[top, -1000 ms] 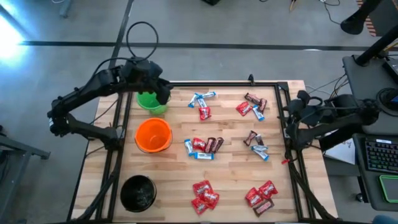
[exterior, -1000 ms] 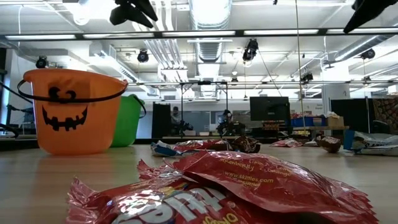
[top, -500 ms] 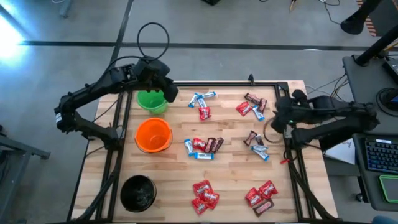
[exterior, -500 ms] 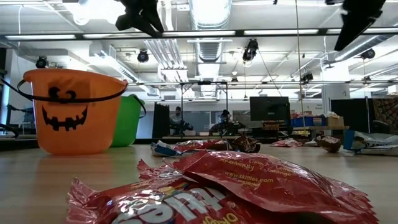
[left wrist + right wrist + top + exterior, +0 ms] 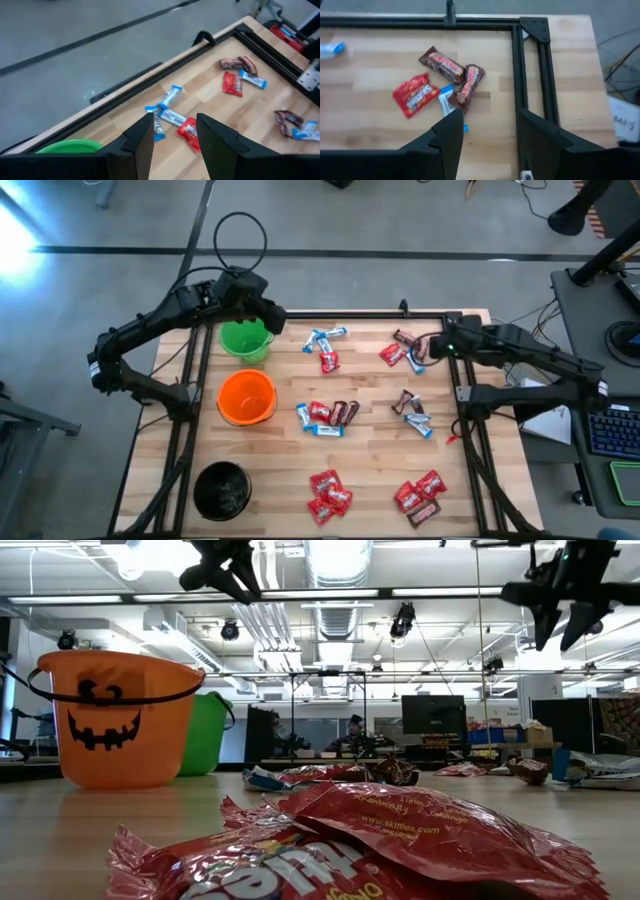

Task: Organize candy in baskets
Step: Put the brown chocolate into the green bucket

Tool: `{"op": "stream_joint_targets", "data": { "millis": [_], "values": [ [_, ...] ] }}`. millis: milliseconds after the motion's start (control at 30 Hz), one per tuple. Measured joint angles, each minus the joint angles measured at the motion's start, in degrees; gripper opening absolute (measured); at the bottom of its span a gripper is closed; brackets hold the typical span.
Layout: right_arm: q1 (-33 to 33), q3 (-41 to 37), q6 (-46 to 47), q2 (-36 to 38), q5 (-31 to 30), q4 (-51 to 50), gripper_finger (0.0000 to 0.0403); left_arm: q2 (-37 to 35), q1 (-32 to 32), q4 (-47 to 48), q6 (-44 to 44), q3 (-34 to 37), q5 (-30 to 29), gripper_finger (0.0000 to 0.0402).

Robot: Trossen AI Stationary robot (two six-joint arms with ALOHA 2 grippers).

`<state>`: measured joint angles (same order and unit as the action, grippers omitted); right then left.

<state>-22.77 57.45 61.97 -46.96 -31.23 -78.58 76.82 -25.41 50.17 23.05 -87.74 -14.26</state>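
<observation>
Wrapped red, blue-and-white and brown candy (image 5: 325,414): scattered on wooden table (image 5: 370,470), unsorted. Green (image 5: 244,340), orange (image 5: 246,397), black (image 5: 222,489) plastic baskets: contents indiscernible. Left gripper (image 5: 173,137), right gripper (image 5: 487,131): parted, empty.

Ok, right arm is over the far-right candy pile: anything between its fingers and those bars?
Nothing visible. The right gripper hangs open above the pile, with the brown bars, a red pack and a blue-and-white piece lying uncovered on the table below.

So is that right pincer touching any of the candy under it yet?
Apart. The low view shows the right pincer hanging open, high above the table; its wrist view looks down on the candy from well above.
</observation>
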Motion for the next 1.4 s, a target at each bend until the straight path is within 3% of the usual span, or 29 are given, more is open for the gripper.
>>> {"op": "stream_joint_targets", "data": {
  "millis": [300, 467, 700, 1100, 1400],
  "values": [
    [-5.59, -6.14, -0.52, -2.07, 4.15, 9.02, 0.0172, -0.02, -1.64, 0.86, -2.81, 0.00, -0.40, 0.0129],
    [-10.68, -6.55, -6.41, -4.28, 12.41, 13.25, 0.0172, -0.02, -3.64, 2.76, -5.42, 0.00, -0.40, 0.0129],
    [-17.21, -3.89, -14.97, -8.61, 16.22, 15.47, 0.0171, -0.04, -5.86, 4.93, -7.74, 0.00, -0.40, 0.0130],
    [-26.12, -1.46, -24.58, -18.93, 21.09, 16.38, 0.0171, -0.04, -9.00, 5.33, -10.54, 0.00, -0.37, 0.0129],
    [-28.20, -1.48, -27.67, -25.59, 20.88, 20.70, 0.0171, -0.07, -10.50, 5.60, -10.84, 0.00, -0.27, 0.0130]
  ]
}}
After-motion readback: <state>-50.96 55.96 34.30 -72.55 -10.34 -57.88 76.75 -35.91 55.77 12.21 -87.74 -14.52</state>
